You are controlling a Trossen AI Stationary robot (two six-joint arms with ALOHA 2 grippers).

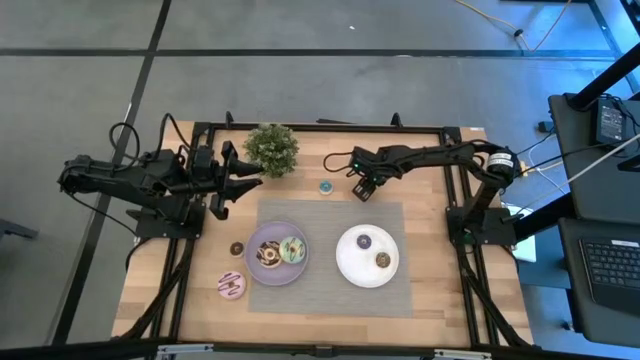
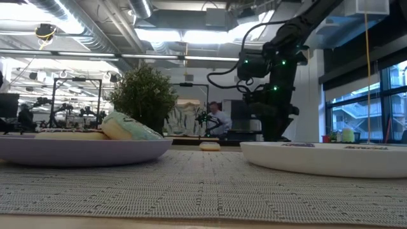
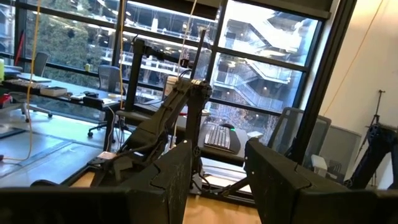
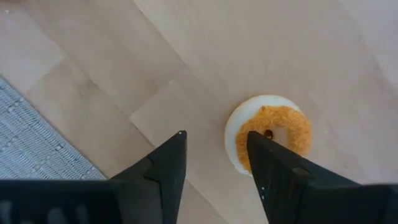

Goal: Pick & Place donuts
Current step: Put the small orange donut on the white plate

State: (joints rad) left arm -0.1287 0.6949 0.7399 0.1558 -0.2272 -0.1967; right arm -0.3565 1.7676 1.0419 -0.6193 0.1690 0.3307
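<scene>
Table: two donuts [image 1: 281, 252] on lilac plate [image 1: 258, 272]

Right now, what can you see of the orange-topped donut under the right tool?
The orange-topped donut is a small ring with a cream-white body, a grainy orange top and a tiny dark centre hole. It looks like a moulded toy. It lies flat on the bare wooden table, off the grey woven mat, and touches only the wood. The right tool hangs above it, open, with one finger overlapping its edge in the wrist view; contact cannot be told. The overhead view hides it behind the tool.
</scene>
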